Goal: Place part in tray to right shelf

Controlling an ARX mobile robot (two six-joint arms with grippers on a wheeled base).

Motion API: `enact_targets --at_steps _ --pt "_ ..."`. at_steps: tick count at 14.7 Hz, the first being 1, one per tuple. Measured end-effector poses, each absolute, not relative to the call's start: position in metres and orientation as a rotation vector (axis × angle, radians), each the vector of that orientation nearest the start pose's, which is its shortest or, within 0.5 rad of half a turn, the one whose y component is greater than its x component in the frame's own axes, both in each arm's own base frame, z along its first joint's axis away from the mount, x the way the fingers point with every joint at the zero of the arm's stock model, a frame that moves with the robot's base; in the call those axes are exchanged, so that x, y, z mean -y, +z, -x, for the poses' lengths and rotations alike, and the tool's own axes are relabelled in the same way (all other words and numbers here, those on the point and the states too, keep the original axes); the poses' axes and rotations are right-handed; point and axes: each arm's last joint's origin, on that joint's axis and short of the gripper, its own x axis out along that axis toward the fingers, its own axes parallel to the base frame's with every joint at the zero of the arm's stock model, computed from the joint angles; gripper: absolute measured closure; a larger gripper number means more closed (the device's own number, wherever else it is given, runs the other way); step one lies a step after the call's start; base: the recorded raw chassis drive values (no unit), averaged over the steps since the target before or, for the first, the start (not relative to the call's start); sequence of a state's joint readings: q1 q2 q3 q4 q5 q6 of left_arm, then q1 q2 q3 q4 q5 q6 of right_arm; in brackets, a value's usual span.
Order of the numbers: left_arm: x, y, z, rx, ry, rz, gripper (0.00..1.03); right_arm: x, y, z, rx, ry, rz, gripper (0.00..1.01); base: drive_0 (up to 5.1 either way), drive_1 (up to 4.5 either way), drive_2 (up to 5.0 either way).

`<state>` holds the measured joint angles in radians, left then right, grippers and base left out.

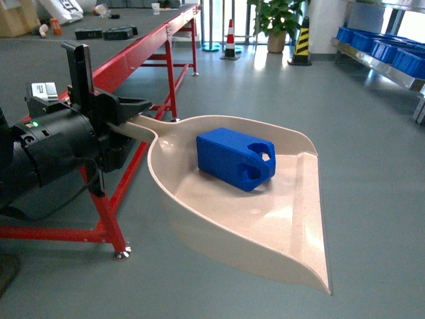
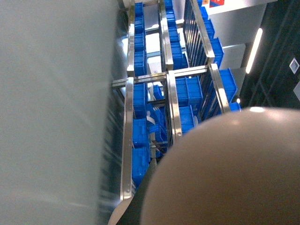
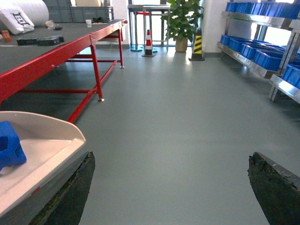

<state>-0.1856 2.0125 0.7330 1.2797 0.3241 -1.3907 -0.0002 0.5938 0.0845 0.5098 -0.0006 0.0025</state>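
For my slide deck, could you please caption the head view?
Left gripper holds the cream tray by its handle, blue part inside, beside a red-framed table.

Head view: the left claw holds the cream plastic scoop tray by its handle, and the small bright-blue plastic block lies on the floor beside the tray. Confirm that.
Not quite. The small bright-blue plastic block lies inside the cream plastic scoop tray, not on the floor, as the head view shows. The left claw does hold the tray by its handle.

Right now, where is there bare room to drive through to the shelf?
Bare floor lies open between the red table and the right shelf. Crowded: the far end, with cones and plant.
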Motion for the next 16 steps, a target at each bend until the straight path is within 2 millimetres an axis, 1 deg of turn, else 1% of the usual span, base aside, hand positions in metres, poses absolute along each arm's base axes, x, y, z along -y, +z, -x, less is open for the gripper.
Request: enact_targets --at_steps 2,3,6,8,16 --pt "0.0771 0.1248 -0.3476 -0.357 -0.430 1.356 0.90 0.0001 0.1838 -0.1410 -0.003 -0.003 -0.002 0.03 5.2 -2.28 -2.3" --pt "0.0813 0.1249 -0.3465 -0.375 -0.453 1.352 0.90 0.0001 0.1839 -0.1410 -0.003 -0.003 -0.002 0.03 5.2 -2.28 -2.3" --pt "0.0749 0.1242 -0.3472 -0.360 -0.425 1.356 0.90 0.0000 0.1838 -0.1411 -0.003 0.000 -0.002 0.03 5.2 -2.28 -2.3" --pt "0.0749 0.1246 -0.3472 -0.357 -0.428 1.356 0.90 0.0000 0.1841 -0.1410 -0.001 0.000 -0.002 0.03 5.2 -2.28 -2.3" --pt "0.0750 0.1251 -0.3474 -0.353 -0.431 1.355 0.90 0.0000 0.1842 -0.1410 0.000 0.000 -0.002 0.03 0.0 4.30 -4.2"
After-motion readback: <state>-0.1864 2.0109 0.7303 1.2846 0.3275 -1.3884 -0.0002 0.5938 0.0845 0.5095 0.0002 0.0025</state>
